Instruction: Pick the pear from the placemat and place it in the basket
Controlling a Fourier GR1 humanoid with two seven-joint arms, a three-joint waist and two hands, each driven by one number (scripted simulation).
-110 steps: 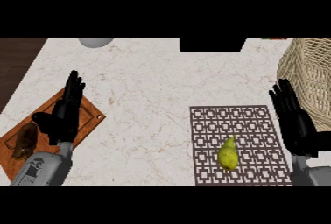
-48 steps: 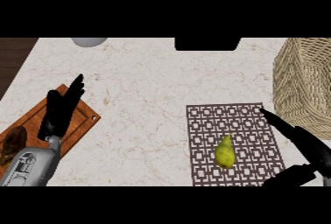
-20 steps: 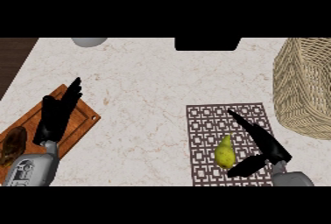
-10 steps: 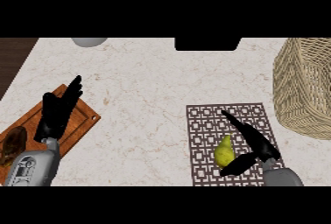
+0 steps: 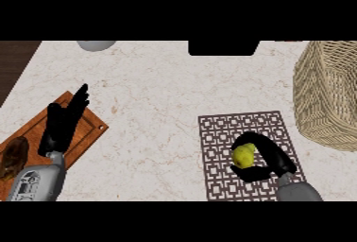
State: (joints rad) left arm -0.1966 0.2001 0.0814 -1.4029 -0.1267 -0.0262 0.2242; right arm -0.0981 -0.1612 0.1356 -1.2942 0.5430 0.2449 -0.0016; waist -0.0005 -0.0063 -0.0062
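Black right hand [image 5: 276,157] curls round the pear [image 5: 242,156] on the placemat [image 5: 223,128].

Yellow-green pear [image 5: 243,155], brown lattice-patterned placemat [image 5: 230,134], tan woven basket [image 5: 327,94], veined pale marble counter [image 5: 160,85].

1. I see through one camera, in my head, facing steeply down at the counter [image 5: 153,85]
2. It sits near: my left hand [image 5: 59,127] and right hand [image 5: 279,158] show by the lower edge
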